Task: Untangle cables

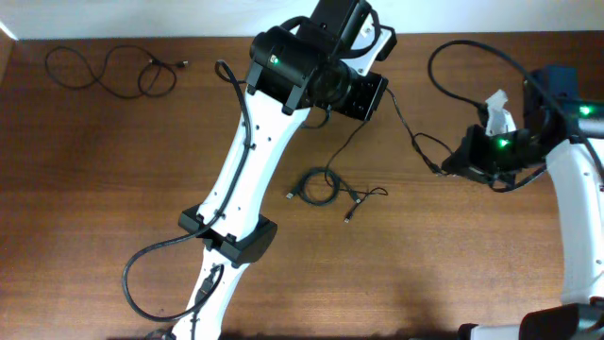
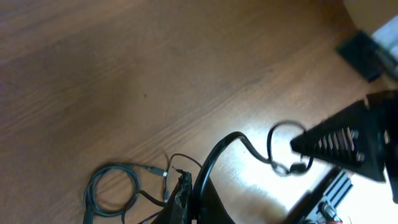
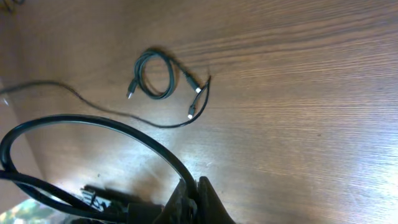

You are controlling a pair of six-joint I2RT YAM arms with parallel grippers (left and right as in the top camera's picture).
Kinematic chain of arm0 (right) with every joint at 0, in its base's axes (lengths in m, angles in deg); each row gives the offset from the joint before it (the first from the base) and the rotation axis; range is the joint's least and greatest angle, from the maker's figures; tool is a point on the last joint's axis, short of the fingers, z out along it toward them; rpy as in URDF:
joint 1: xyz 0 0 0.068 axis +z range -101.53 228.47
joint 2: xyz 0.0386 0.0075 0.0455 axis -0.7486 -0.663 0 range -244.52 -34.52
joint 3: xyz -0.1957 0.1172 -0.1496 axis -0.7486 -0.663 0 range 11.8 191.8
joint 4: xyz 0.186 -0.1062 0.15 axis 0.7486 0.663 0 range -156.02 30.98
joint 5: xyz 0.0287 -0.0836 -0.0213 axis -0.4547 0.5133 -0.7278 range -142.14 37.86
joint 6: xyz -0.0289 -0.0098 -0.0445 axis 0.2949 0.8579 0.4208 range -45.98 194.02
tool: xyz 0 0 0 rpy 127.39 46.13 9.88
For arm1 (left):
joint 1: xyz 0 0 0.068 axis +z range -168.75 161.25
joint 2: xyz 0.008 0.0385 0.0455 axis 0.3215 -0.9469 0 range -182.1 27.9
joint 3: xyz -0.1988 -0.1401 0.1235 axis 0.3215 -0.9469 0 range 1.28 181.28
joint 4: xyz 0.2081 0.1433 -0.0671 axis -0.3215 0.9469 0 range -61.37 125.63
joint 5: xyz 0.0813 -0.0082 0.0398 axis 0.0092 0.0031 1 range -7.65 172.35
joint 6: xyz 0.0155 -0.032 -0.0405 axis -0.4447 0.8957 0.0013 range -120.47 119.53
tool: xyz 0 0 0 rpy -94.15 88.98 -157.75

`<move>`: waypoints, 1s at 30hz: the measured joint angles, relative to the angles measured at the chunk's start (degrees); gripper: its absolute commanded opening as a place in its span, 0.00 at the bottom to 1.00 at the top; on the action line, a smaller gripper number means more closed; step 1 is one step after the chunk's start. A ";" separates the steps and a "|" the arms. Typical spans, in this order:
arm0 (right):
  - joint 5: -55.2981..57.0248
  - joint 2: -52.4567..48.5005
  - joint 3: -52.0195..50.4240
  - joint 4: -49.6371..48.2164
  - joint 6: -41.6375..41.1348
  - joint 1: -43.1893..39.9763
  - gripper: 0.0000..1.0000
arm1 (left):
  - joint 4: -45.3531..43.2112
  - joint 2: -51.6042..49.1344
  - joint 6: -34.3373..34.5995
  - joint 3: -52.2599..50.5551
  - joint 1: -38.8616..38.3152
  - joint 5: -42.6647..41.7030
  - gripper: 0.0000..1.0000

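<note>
Two cables are lying on the wooden table [image 1: 113, 189], and another is partly held up above it. A small coil [image 1: 316, 186] is sitting near the middle, with short plug ends sticking out toward the near edge on both sides. A thin tail [image 1: 347, 144] is rising from the coil toward the far edge and running in under the left gripper [image 2: 183, 191].

That gripper is hanging over the table near the middle of the far edge, at the end of the left arm [image 1: 245, 161], which is reaching diagonally across from the near-left corner. Its jaws are pressed together. In the left wrist view a black strand [image 1: 404, 125] is coming out from between the fingertips and arching up and away.

The strand is running from the left gripper toward the right edge. It is making a small loop [image 1: 432, 144] just before reaching the tip of the right gripper [image 3: 191, 186]. The right gripper is hovering near the right edge, pointing back toward the middle of the table, and its jaws are fully closed too. The strand's end is meeting that tip, but I cannot tell whether it is pinched there or only lying against it.

In the right wrist view the coil is showing well apart from the fingers, with the thin tail curving past it.

A third, loose cable [image 1: 113, 68] is lying in wavy loops in the far-left corner, well apart from both grippers and from the coil.
</note>
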 measured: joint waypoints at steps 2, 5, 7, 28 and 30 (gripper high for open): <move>0.70 0.00 0.00 -0.17 -0.02 2.86 0.04 | -1.46 0.00 1.60 0.00 0.09 0.57 0.00; 3.89 0.00 0.00 -1.14 -1.51 6.45 0.04 | -2.01 0.00 5.05 0.00 1.22 0.26 0.00; 6.84 0.00 0.00 -2.14 -4.90 8.66 0.04 | -2.03 0.00 7.43 0.00 3.21 -2.86 0.00; -9.22 0.00 0.00 -5.07 -5.18 9.38 0.04 | -1.27 0.00 9.68 0.00 9.70 -8.02 0.00; -14.05 0.00 -0.02 -6.25 -4.15 7.78 0.04 | 0.24 0.00 8.68 -0.02 10.12 -7.50 0.00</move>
